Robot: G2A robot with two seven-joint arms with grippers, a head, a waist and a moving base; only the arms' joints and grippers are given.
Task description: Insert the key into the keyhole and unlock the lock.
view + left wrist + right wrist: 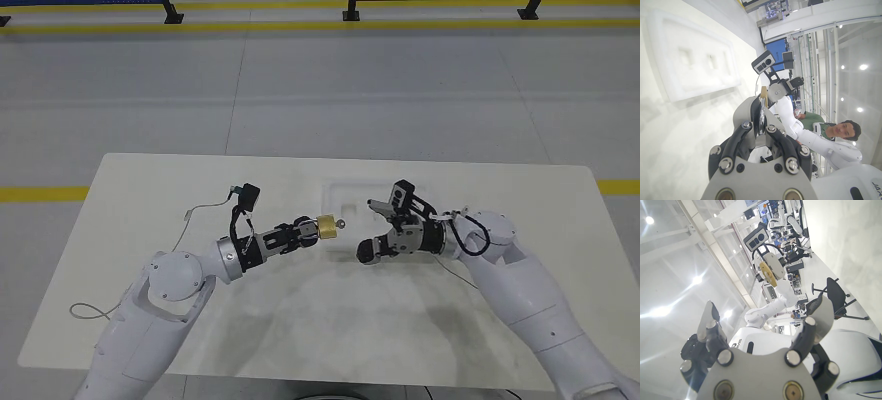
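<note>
As left hand (311, 231) clamps the lock (327, 227), its base faces wide-open right hand (371, 228).

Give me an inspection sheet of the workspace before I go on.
Surface: white table.
Job's things: brass lock in left gripper; silver part at its face, cannot tell if key.
Clutter: white foam tray with recesses, mid-table.
Grippers: left shut on lock; right gripper open, empty, facing lock.
Cables: thin grey cable at left wrist; black cable at right wrist.
Surroundings: grey floor, yellow line.
</note>
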